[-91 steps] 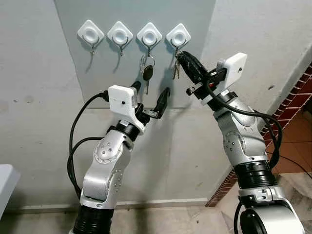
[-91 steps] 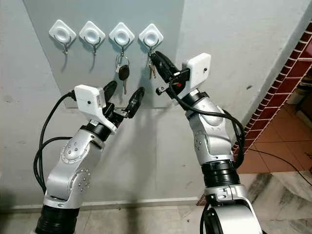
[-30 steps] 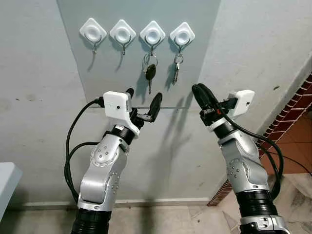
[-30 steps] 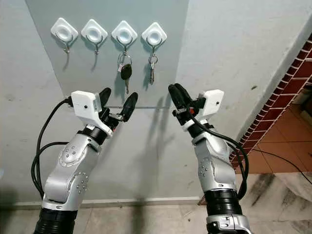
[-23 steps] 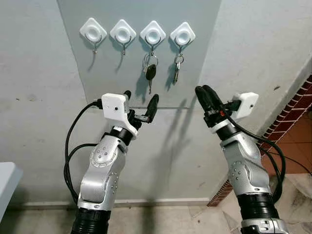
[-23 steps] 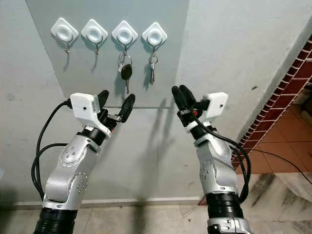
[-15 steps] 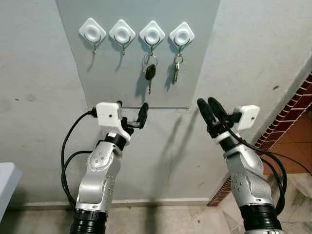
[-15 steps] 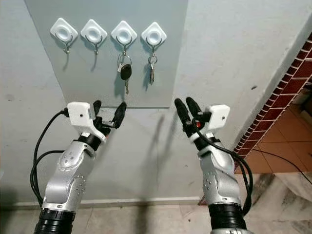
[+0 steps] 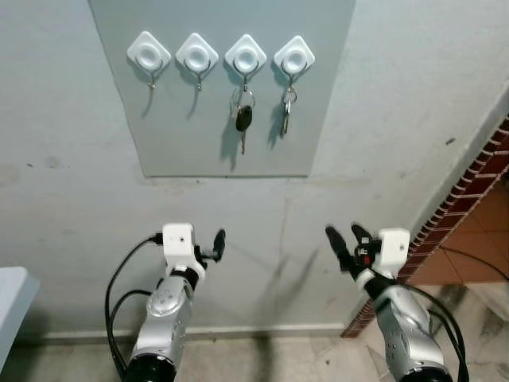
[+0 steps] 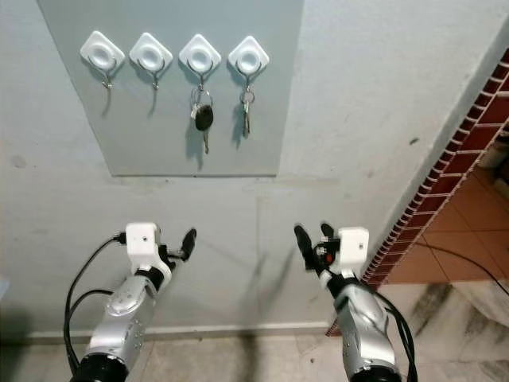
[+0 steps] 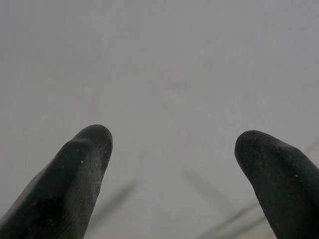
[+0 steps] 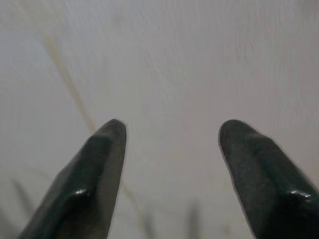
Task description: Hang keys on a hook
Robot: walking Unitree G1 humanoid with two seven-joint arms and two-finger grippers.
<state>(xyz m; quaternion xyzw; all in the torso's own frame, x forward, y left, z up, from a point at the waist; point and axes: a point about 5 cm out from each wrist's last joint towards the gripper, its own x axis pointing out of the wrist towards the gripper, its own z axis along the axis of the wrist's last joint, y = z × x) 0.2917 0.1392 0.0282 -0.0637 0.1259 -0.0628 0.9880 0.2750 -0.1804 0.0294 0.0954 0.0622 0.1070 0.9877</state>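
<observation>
A row of white diamond-shaped hooks sits on a grey panel [image 9: 223,119] on the wall. A black car key on a ring [image 9: 242,118] hangs from the third hook [image 9: 245,59]. A small bunch of metal keys [image 9: 286,113] hangs from the fourth hook [image 9: 293,57]. The two hooks on the left [image 9: 149,55] [image 9: 196,55] are bare. Both arms are low, well below the panel. My left gripper [image 9: 208,245] is open and holds nothing. My right gripper [image 9: 345,239] is also open and empty; the right wrist view has its fingers [image 12: 94,164] spread against bare wall.
A red brick-tiled wall edge [image 9: 469,199] runs down the right side, with terracotta floor beyond it. A pale surface corner [image 9: 12,294] juts in at the lower left. A skirting line and tiled floor [image 9: 270,342] lie below the grey wall.
Both arms have dropped away from the hooks to the bottom of the view. The metal keys, held at the fourth hook by the right gripper three seconds ago, now hang free.
</observation>
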